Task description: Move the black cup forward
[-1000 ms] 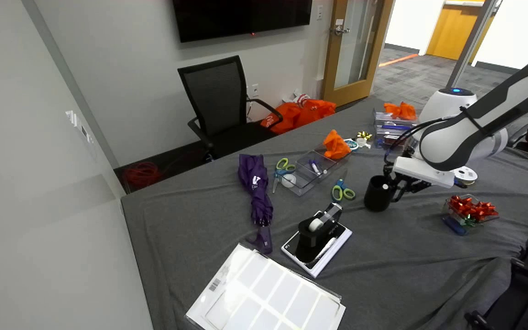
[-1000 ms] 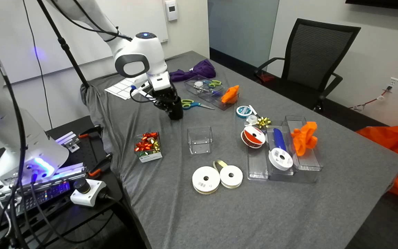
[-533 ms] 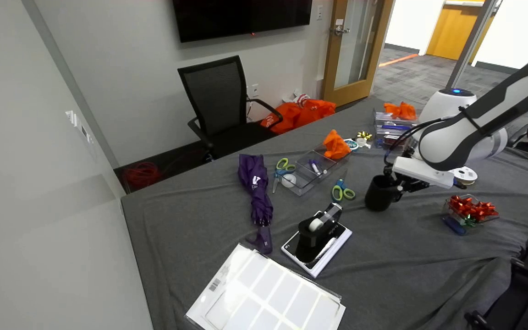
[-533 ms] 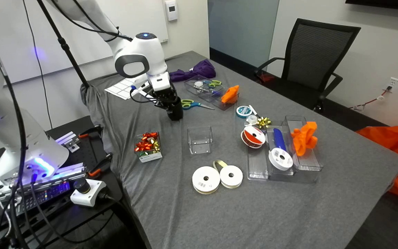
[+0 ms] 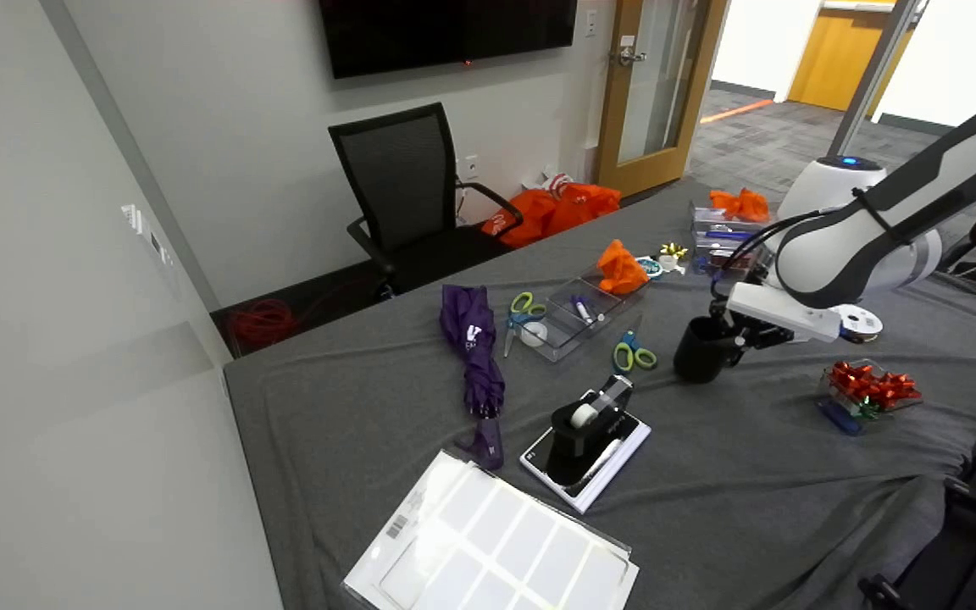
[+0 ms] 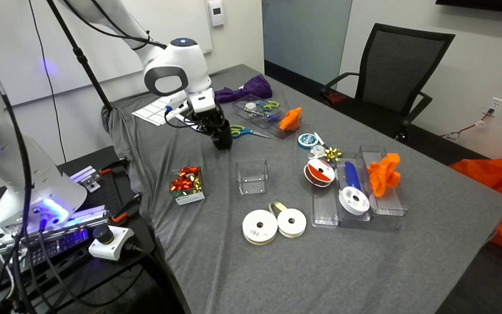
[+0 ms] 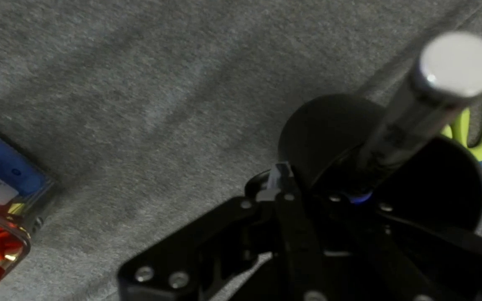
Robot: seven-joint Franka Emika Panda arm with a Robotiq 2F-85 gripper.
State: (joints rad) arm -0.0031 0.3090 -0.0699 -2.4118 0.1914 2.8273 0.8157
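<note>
While the cup [image 5: 698, 356] is held by one side in the closed claw [image 5: 734, 341], a pair of scissors [image 5: 633, 352] lies near the cup's opposite side.

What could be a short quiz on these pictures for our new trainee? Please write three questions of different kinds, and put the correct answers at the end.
1. Choose: what is the gripper holding? a) a tape dispenser b) the black cup c) a red bow
2. True or false: the purple umbrella is folded.
3. In the wrist view, which colour is the top of the stick leaning in the cup?

Key: 1 b; 2 true; 3 white.
</note>
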